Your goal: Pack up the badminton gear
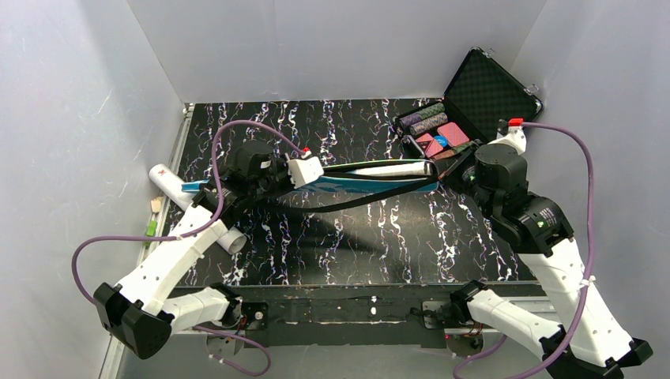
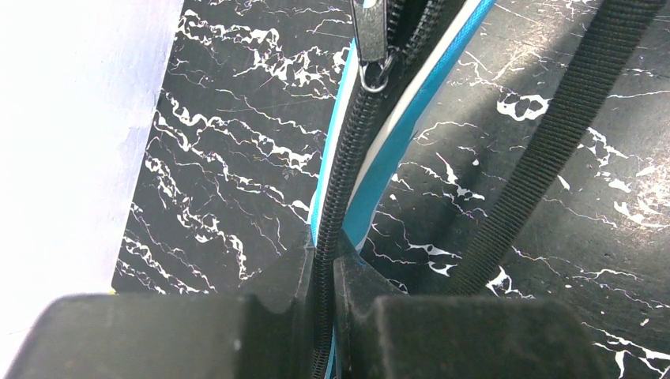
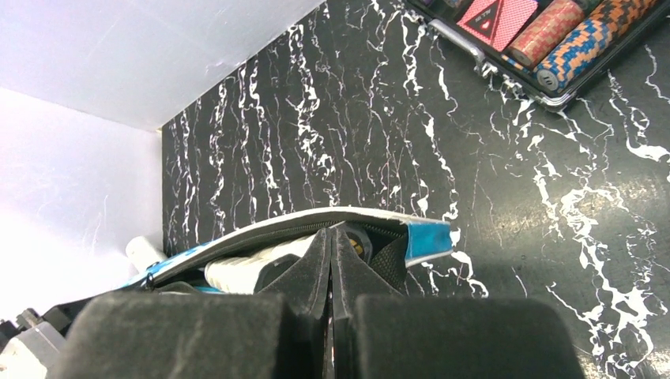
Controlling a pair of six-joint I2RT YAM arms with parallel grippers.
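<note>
Across mid-frame overhead, the blue bag [image 1: 371,183] spans between left gripper [image 1: 314,175] and right gripper [image 1: 446,175]. Lower centre, left wrist: jaws clamp its zipper seam [image 2: 336,197]; the limp, light cloth likely holds best there. Lower centre, right wrist: jaws shut at the bag's open end; whether cloth is caught, unclear.

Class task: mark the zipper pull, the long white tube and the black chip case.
zipper pull [image 2: 370,35]: left wrist view, its dark metal tab.
long white tube [image 1: 169,182]: top external view, near its far end.
black chip case [image 1: 491,95]: top external view, the open lid's foam.
</note>
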